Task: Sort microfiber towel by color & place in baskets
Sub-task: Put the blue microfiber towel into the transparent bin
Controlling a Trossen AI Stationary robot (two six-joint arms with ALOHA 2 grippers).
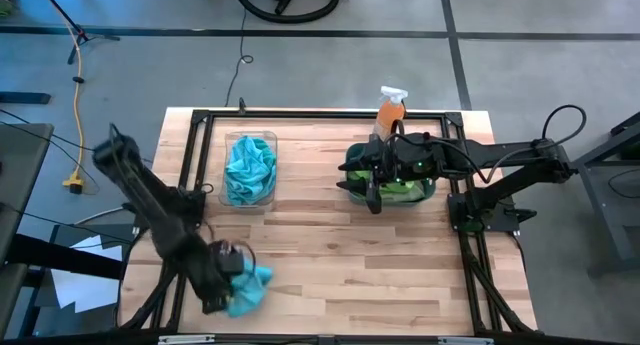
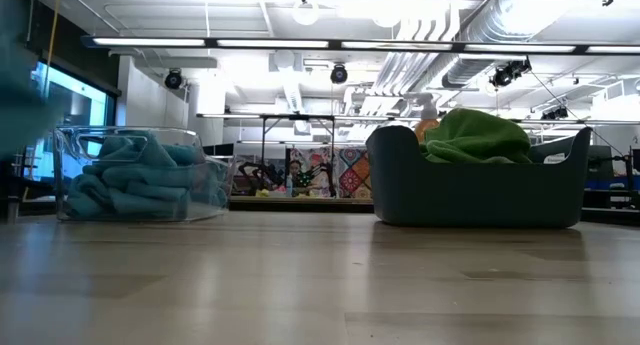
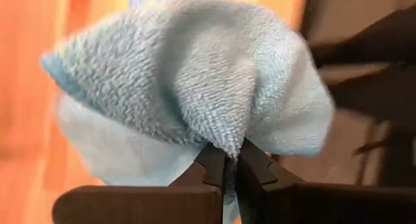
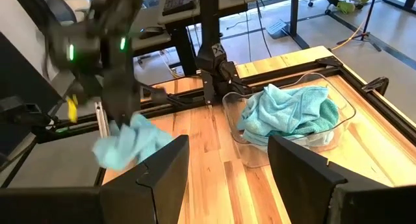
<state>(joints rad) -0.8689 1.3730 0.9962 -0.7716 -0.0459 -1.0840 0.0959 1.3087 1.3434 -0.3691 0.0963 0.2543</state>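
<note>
Below, we see the left gripper [image 1: 232, 285] near the table's [image 1: 340, 255] front left edge, its jaws closed on a light blue microfiber towel [image 3: 188, 81]. Our right gripper [image 1: 374, 197] hovers with jaws open over the dark teal-grey tub [image 2: 480, 190], which holds green towels [image 2: 478, 137]. Well apart, the clear bin [image 1: 250, 169] holds turquoise towels [image 4: 289, 113].

The right claw [image 1: 377, 193] hides most of the dark tub [image 1: 346, 189].
</note>
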